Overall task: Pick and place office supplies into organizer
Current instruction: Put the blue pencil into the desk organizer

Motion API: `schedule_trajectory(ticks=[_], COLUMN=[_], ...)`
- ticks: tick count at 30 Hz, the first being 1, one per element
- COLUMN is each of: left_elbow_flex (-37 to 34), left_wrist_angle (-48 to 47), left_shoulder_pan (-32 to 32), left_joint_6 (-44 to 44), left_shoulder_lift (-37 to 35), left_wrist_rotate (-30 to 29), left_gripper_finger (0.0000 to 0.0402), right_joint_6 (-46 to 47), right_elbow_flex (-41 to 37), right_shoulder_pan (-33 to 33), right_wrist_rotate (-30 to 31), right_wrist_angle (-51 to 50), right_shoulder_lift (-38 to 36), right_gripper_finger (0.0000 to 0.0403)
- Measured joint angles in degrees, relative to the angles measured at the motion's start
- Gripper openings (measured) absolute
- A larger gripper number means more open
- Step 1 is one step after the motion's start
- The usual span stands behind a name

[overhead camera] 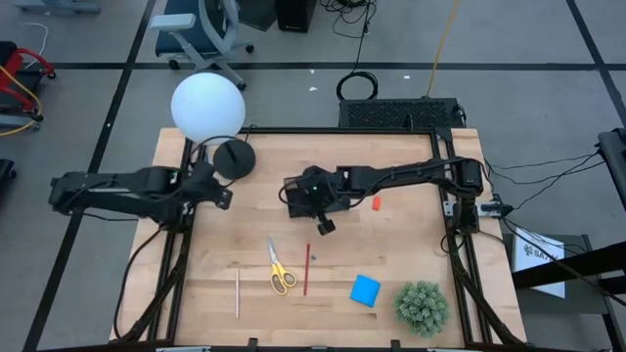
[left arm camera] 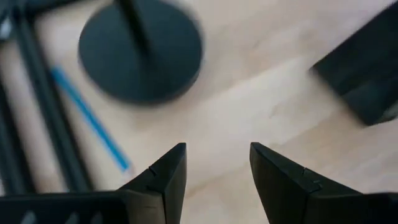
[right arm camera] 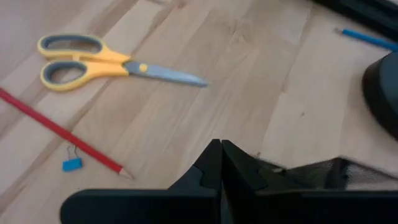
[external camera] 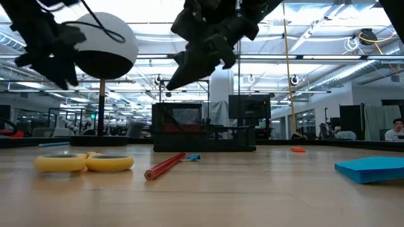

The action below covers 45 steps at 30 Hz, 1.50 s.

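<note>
The black mesh organizer (overhead camera: 296, 200) (external camera: 202, 131) stands mid-table. My right gripper (overhead camera: 325, 226) (right arm camera: 221, 157) is shut, empty and raised just near of it, as the low view shows (external camera: 172, 81). My left gripper (overhead camera: 223, 197) (left arm camera: 216, 163) is open above bare wood between the lamp base and the organizer. Lying flat on the table are the yellow-handled scissors (overhead camera: 280, 271) (right arm camera: 93, 62), a red pencil (overhead camera: 307, 269) (right arm camera: 62, 134), a pale wooden pencil (overhead camera: 237, 291), a blue notepad (overhead camera: 365, 290), a small red eraser (overhead camera: 376, 202) and a blue pen (left arm camera: 90, 118) (right arm camera: 367, 38).
A lamp with a round black base (overhead camera: 235, 156) (left arm camera: 140, 50) and a white globe (overhead camera: 207, 106) stands at the far left. A green spiky plant ball (overhead camera: 422, 306) sits at the near right corner. A tiny blue clip (right arm camera: 71, 164) lies by the red pencil. Black frame rails (overhead camera: 176, 235) border the table.
</note>
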Motion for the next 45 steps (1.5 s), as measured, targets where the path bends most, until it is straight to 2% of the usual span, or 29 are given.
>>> schedule_trajectory(ticks=[4,8,14,20,26,45], left_elbow_flex=[0.98,1.05,1.05,1.05,0.57,-9.24], left_wrist_angle=[-3.60,-4.10,-4.48,-8.88,-8.91,4.94], left_shoulder_pan=[4.35,7.36,9.03,9.98,11.57,22.58], left_joint_6=[-0.11,0.05,-2.37,-5.97,-7.97,-2.11], left_shoulder_lift=[5.81,9.09,11.12,12.02,11.97,11.96], left_wrist_rotate=[6.63,8.87,8.27,6.53,3.96,5.50], left_gripper_finger=[0.0170,0.0170,0.0170,0.0170,0.0170,0.0170], right_joint_6=[0.69,1.62,2.94,2.86,0.62,-0.08], right_elbow_flex=[-0.67,-0.84,-0.84,-0.84,-0.84,-0.84], right_shoulder_pan=[0.00,0.02,0.15,1.25,2.62,3.04], right_wrist_rotate=[0.00,-0.06,-0.10,-0.13,-0.15,-0.17], right_wrist_angle=[0.06,-0.04,0.06,1.15,2.11,4.40], right_shoulder_lift=[0.00,0.00,0.00,0.00,0.00,0.00], right_gripper_finger=[0.0000,0.0000,0.0000,0.0000,0.0000,0.0000])
